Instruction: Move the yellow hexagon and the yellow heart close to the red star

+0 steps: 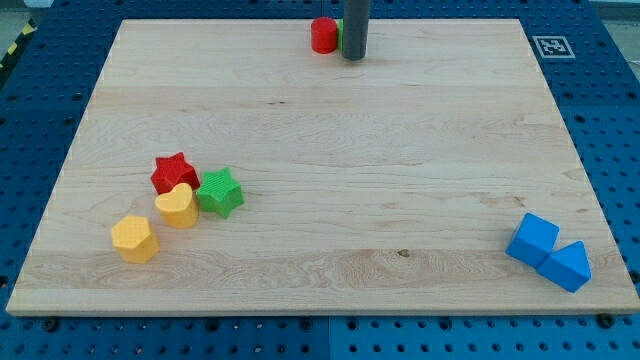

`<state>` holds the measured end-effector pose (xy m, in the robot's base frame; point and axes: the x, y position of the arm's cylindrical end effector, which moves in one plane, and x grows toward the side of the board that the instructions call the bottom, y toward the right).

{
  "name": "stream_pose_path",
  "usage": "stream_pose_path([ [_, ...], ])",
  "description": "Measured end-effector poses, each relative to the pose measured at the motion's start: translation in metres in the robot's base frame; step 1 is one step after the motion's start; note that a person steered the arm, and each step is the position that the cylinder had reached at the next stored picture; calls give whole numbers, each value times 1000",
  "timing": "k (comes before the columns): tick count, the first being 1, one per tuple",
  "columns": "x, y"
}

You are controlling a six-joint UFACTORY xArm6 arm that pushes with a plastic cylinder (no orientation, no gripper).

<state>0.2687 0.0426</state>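
Yellow hexagon (pixel 134 239) and yellow heart (pixel 178 206) lie far from my tip (pixel 353 57).

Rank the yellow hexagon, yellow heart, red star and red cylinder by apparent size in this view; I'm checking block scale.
1-3. Yellow hexagon, yellow heart, red star: too alike to rank.
4. Red cylinder: smallest-looking, but it is farthest up the board, so unsure.

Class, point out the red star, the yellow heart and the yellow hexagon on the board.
red star (pixel 173 171), camera view, centre of its top face.
yellow heart (pixel 177 205), camera view, middle of its top face.
yellow hexagon (pixel 133 237), camera view, middle of its top face.
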Motion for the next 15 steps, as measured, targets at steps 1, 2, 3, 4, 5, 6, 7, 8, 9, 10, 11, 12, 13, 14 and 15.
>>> stream_pose_path([
  [1, 34, 0],
  [2, 85, 0],
  [3, 159, 0],
  [4, 252, 1],
  [5, 326, -6],
  [6, 350, -23],
  [7, 350, -83],
  [8, 350, -206],
  [9, 349, -275],
  [10, 347, -275],
  [11, 328, -264],
  [12, 322, -252],
  [13, 313, -236],
  [14, 298, -224],
  [15, 288, -218],
])
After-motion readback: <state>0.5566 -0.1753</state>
